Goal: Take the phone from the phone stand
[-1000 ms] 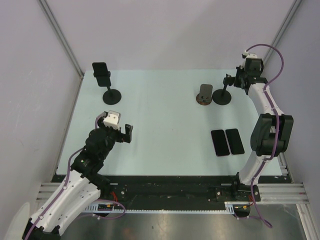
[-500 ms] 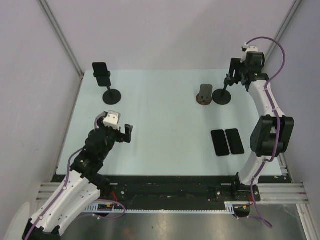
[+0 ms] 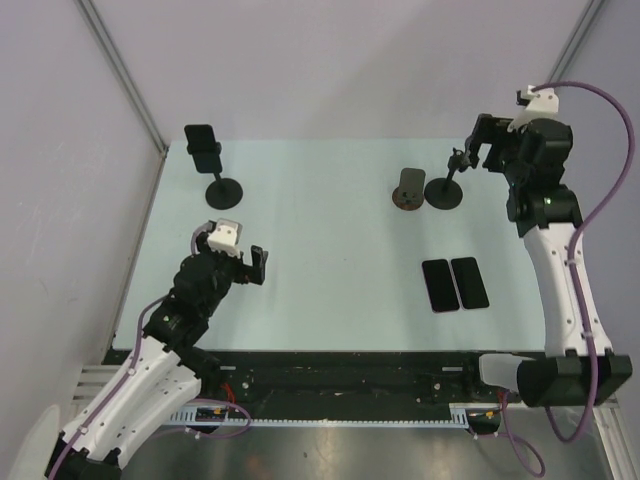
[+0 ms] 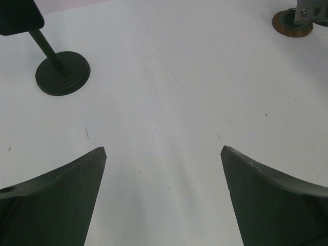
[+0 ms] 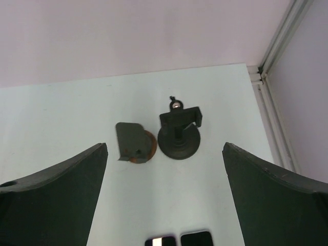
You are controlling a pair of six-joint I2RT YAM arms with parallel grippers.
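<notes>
A black phone [image 3: 203,146] sits clamped upright in a black phone stand [image 3: 224,190] at the far left of the table. The left wrist view shows that stand's round base [image 4: 62,73] and a corner of the phone [image 4: 18,15]. My left gripper [image 3: 243,266] [image 4: 163,149] hangs open over bare table, well in front of that stand. My right gripper [image 3: 487,143] [image 5: 164,148] is open and raised, beside and above an empty black stand [image 3: 444,190] [image 5: 179,134], touching nothing.
A small grey holder on a brown disc [image 3: 408,188] [image 5: 134,142] stands left of the empty stand. Two black phones [image 3: 436,285] [image 3: 469,282] lie flat side by side at the front right. Side walls enclose the table.
My right gripper has opened, come off the empty stand's clamp and lifted up and to the right. The left arm has not moved.
</notes>
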